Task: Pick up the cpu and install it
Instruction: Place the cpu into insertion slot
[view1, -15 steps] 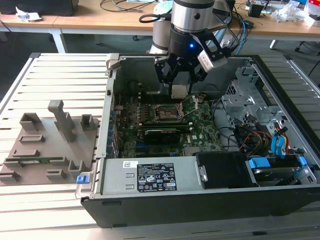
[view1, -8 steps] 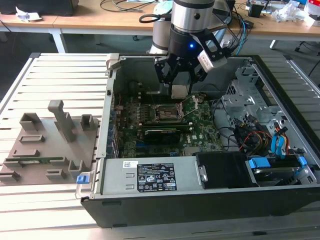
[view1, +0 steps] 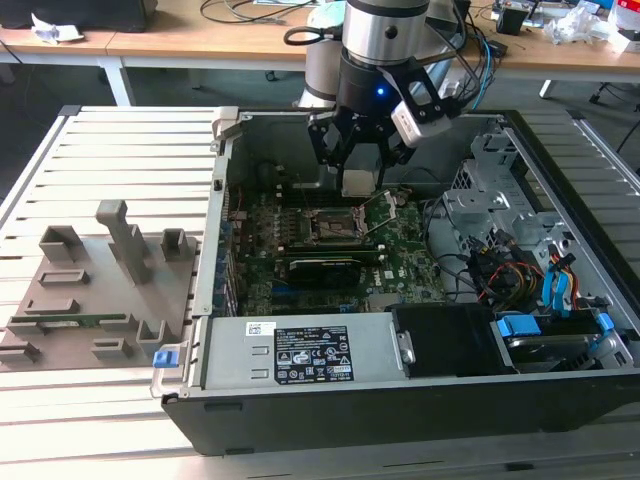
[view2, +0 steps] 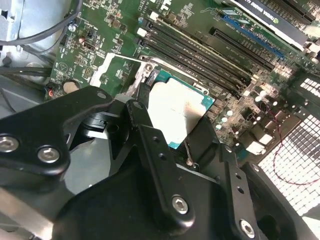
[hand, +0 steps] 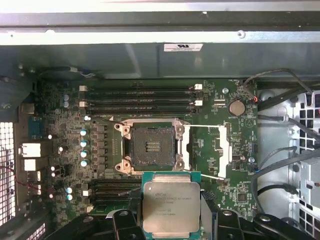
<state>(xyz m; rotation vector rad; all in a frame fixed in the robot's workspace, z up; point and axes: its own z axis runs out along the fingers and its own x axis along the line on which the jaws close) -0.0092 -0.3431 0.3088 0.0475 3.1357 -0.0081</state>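
My gripper (view1: 357, 176) is shut on the cpu (view1: 356, 184), a small flat square chip, and holds it above the motherboard inside the open computer case (view1: 300, 400). In the first wrist view the cpu (hand: 171, 206) shows its silvery top and green rim, level between my black fingers (hand: 125, 222), just beside the dark square socket (hand: 151, 146). The socket is uncovered and its metal frame (hand: 222, 150) is swung open to the side. The second wrist view shows the cpu (view2: 172, 107) clamped at my gripper (view2: 172, 127), over the board.
A grey fixture plate (view1: 90, 290) with upright blocks lies at the exterior view's left on the slatted table. Inside the case are memory slots (hand: 140, 97), a power supply (view1: 300, 350), a drive bay with blue tabs (view1: 560, 330) and loose cables (view1: 490, 270).
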